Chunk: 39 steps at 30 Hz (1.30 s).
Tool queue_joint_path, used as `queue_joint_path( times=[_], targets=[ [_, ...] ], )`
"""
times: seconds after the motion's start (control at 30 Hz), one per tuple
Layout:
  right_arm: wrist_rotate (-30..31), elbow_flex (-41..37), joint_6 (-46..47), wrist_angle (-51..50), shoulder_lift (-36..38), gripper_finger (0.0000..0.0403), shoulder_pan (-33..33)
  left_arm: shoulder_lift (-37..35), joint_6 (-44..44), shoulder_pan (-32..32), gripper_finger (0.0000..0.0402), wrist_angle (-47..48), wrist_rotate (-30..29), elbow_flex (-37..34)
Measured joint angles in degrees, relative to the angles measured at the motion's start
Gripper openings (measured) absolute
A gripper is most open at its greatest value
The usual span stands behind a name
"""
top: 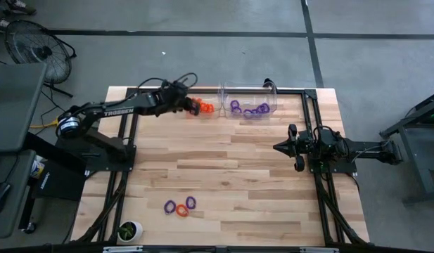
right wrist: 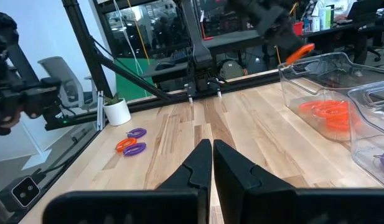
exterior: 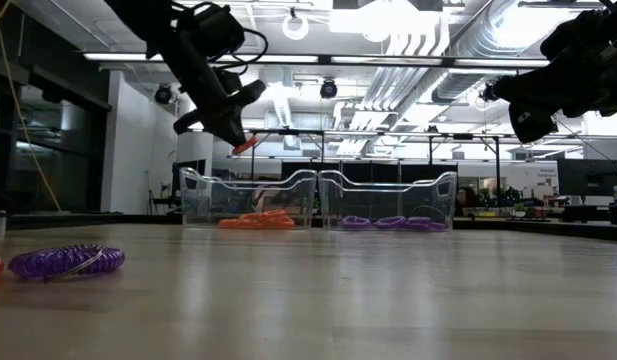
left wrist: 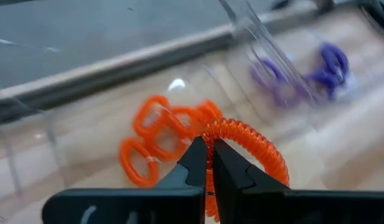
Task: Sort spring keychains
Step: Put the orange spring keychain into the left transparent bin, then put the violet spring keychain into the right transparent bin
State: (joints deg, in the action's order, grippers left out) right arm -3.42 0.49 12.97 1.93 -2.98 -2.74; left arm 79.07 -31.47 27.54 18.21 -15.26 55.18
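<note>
Two clear bins stand side by side at the table's far edge. The left bin [top: 206,105] holds several orange spring keychains [left wrist: 157,134], the right bin [top: 252,107] several purple ones [top: 248,110]. My left gripper [left wrist: 210,155] hangs over the left bin's left end, shut on an orange keychain [left wrist: 248,149]. On the table near its front edge lie two purple keychains [top: 170,206] [top: 190,202] and an orange one [top: 181,211]. My right gripper [top: 276,147] waits at the right, shut, with nothing in it. My left gripper pinches one spot on the orange keychain's coiled ring [left wrist: 209,132] between its two fingertips. The fingers slant down from the table's left side. The rest of the loop sticks out past the fingers, lifted clear above the orange keychains in the left bin.
A small white pot with a plant [top: 129,230] stands at the table's near left corner. Dark frame rails [top: 311,119] run along the table's left and right sides. Bare wood lies between the bins and the loose keychains.
</note>
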Motion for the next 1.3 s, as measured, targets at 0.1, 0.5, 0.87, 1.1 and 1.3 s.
queue_joint_path(
  times=[0.1,0.5,0.87,1.1,1.3],
  targets=[
    [0.0,0.0,0.0,0.0,0.0,0.0012,0.0,0.0,-1.8,1.9,0.0,-1.3,-2.0,0.0],
    [0.0,0.0,0.0,0.0,0.0,0.0012,0.0,4.3,-5.1,6.8,0.0,-1.4,-4.4,0.1],
    [0.0,0.0,0.0,0.0,0.0,0.0012,0.0,9.7,-6.3,7.0,0.0067,-3.4,-1.6,0.1],
    [0.0,0.0,0.0,0.0,0.0,0.0012,0.0,10.1,-4.7,7.0,0.0123,-5.2,-0.5,0.1],
    [0.0,0.0,0.0,0.0,0.0,0.0012,0.0,10.1,-3.3,7.0,0.0152,-5.2,2.7,0.1]
  ],
)
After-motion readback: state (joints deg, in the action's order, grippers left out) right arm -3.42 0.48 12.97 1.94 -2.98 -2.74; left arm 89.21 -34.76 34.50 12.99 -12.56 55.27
